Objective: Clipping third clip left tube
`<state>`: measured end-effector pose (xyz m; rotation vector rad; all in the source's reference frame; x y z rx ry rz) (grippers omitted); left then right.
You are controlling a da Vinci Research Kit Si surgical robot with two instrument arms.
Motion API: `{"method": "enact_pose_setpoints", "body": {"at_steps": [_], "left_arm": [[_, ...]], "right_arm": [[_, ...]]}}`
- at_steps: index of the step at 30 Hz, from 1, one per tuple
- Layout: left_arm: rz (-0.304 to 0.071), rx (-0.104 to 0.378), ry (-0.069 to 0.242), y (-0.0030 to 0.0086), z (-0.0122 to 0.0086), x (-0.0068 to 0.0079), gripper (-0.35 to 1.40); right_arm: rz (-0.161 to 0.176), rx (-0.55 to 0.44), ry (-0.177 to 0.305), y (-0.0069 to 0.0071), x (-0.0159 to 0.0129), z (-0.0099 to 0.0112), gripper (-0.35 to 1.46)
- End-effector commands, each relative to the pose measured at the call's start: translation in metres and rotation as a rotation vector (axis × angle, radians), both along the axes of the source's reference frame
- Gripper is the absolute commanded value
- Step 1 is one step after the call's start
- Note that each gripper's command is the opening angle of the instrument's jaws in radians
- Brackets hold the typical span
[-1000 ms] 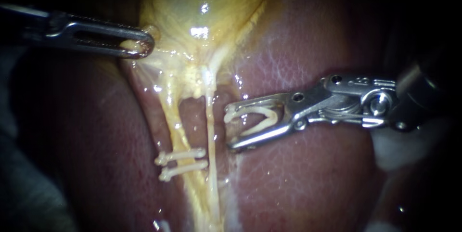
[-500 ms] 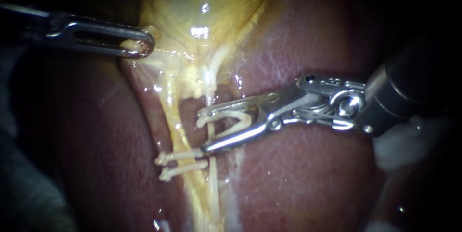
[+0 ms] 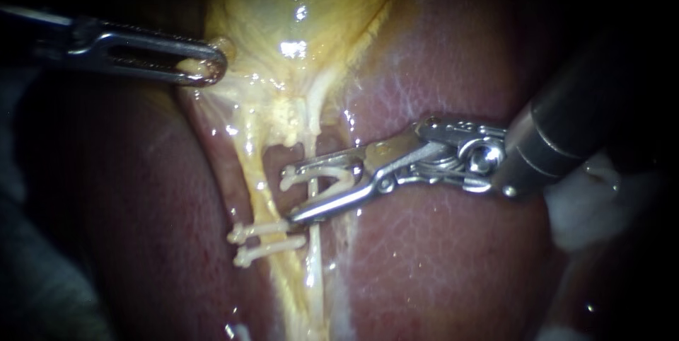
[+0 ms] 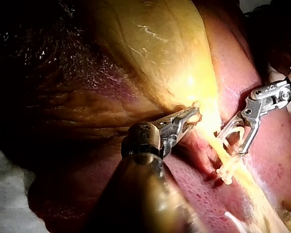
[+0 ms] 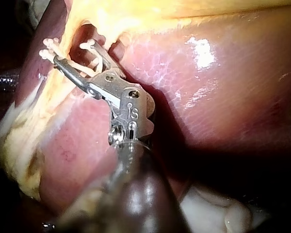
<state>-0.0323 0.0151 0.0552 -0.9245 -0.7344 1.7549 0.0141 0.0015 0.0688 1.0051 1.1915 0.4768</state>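
My left instrument (image 3: 205,66) comes in from the left, its jaws shut on the edge of the yellow gallbladder (image 3: 297,1), and the left wrist view shows the same hold (image 4: 191,115). My right instrument (image 3: 288,194) carries a pale open clip (image 3: 332,178) seated between its spread jaws, also seen from its own arm (image 5: 70,52). The thin whitish right tube (image 3: 312,242) passes behind those jaws. Their tips lie in the gap beside the yellow left tube (image 3: 258,185). Two closed clips (image 3: 265,228) (image 3: 270,245) sit across the left tube just below the lower jaw.
Reddish liver (image 3: 438,256) surrounds the tubes on both sides. A white wad of gauze (image 3: 587,199) lies at the right, behind the right instrument's shaft. The lower jaw's tip almost touches the upper closed clip.
My right instrument has moved left with the open clip, from clear of the tubes to in front of the thin right tube. The left instrument and the two closed clips have held still.
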Motion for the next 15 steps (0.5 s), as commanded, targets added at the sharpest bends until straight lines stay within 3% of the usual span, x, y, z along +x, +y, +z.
{"method": "enact_pose_setpoints", "body": {"at_steps": [1,8,15], "left_arm": [[0.0,0.0,0.0,0.0,0.0,0.0,-0.35],[-0.001,0.0,0.001,0.0,0.0,-0.0001,-0.35],[-0.001,0.0,0.001,0.0,0.0001,-0.0002,-0.35]], "right_arm": [[0.003,-0.002,-0.002,0.0,0.0002,0.0002,0.5],[-0.006,0.003,0.024,0.0,0.001,0.0008,0.5],[-0.045,0.005,0.067,-0.0007,0.0025,0.0012,0.5]]}}
